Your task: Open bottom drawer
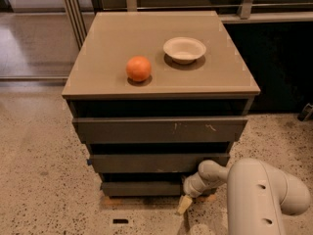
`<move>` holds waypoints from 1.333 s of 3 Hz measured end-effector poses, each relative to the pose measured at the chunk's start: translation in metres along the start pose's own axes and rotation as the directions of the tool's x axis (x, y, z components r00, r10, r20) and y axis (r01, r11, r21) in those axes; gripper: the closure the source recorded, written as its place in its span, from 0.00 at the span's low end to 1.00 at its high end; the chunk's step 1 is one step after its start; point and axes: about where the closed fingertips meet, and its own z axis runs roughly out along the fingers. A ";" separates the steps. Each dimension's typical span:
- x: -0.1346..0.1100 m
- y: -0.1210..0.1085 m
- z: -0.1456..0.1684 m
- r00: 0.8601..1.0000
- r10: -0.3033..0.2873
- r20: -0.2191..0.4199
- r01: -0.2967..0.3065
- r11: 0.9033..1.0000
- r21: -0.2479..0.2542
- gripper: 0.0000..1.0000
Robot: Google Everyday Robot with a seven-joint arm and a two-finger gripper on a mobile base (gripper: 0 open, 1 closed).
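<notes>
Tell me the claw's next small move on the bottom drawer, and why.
Probably pull the claw back, away from the cabinet, to draw the bottom drawer further open. The claw hangs just below the drawer's right end, near the floor, and the drawer's flat front shows no handle and has just begun to come out.

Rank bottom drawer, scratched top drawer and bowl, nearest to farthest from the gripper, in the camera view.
1. bottom drawer: lowest; the gripper sits at its right end.
2. top drawer: higher, scratched front.
3. bowl: on the cabinet top, back right.
</notes>
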 end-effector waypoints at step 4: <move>0.032 0.104 -0.036 0.994 0.105 -0.040 -0.111 0.975 -0.190 0.00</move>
